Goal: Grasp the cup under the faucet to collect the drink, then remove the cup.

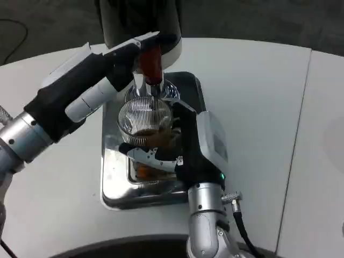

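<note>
Right hand [185, 148] grips ribbed cup [145, 119], holding it up above steel tray [115, 191] below faucet [151, 86]. Left hand [102, 80] presses red lever [151, 63], fingers open, to dispense; brown drink pooling in cup.

Tray [115, 196] sits on desk [258, 107], centre-left. Cup [145, 122] is held up above tray, directly under faucet handle [151, 64] of dispenser [141, 21] at tray's back edge. Right robot hand [185, 148] comes in from front, wrapped round cup's right & front side. Left robot hand [105, 75] comes in from left, above cup, touching faucet handle. Drink in cup's bottom.
</note>
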You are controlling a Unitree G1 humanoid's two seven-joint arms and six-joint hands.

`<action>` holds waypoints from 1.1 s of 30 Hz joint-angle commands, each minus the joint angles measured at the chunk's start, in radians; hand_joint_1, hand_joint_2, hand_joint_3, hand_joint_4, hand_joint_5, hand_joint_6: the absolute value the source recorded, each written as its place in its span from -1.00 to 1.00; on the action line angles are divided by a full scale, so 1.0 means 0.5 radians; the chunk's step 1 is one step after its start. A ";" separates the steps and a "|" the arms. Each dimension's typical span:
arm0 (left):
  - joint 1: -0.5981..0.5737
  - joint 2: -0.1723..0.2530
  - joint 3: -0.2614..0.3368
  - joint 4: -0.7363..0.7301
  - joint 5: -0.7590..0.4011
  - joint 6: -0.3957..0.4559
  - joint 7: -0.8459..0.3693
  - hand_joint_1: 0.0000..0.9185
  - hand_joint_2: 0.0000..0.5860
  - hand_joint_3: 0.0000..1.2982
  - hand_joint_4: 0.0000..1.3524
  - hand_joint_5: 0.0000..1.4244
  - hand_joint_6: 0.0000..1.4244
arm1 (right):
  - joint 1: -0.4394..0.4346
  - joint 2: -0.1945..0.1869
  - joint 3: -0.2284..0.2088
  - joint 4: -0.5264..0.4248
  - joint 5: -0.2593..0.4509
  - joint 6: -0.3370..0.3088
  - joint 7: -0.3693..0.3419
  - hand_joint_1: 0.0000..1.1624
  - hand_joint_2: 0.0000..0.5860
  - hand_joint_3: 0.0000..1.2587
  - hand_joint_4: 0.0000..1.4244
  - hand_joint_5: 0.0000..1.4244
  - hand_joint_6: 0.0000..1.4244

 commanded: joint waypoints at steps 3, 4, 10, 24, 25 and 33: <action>0.038 -0.037 0.068 0.001 -0.067 0.075 -0.053 -1.00 -0.75 -1.00 -1.00 -1.00 -1.00 | 0.044 0.213 -0.003 -0.109 -0.030 -0.045 -0.030 0.64 -0.57 0.20 0.11 0.38 0.36; 0.036 -0.038 0.070 -0.005 -0.060 0.069 -0.057 -1.00 -0.75 -1.00 -1.00 -1.00 -1.00 | 0.047 0.212 -0.003 -0.113 -0.029 -0.043 -0.027 0.64 -0.57 0.20 0.11 0.38 0.36; 0.041 -0.040 0.080 -0.060 -0.057 0.048 -0.099 -1.00 -0.74 -1.00 -1.00 -1.00 -1.00 | 0.056 0.207 -0.007 -0.124 -0.028 -0.038 -0.022 0.63 -0.57 0.20 0.11 0.38 0.36; 0.321 0.090 0.309 -0.515 -0.137 0.155 -0.077 -1.00 -0.73 -1.00 -1.00 -1.00 -1.00 | 0.177 0.178 0.018 -0.338 -0.056 -0.016 0.016 0.61 -0.60 0.20 0.11 0.39 0.37; 0.351 0.107 0.338 -0.542 -0.130 0.155 -0.067 -1.00 -0.73 -1.00 -1.00 -1.00 -1.00 | 0.196 0.178 0.025 -0.367 -0.063 -0.013 0.029 0.61 -0.60 0.20 0.11 0.39 0.37; 0.464 0.162 0.478 -0.563 -0.141 0.148 -0.055 -1.00 -0.72 -1.00 -1.00 -1.00 -1.00 | 0.267 0.207 0.050 -0.401 -0.093 -0.006 0.080 0.61 -0.60 0.20 0.11 0.39 0.38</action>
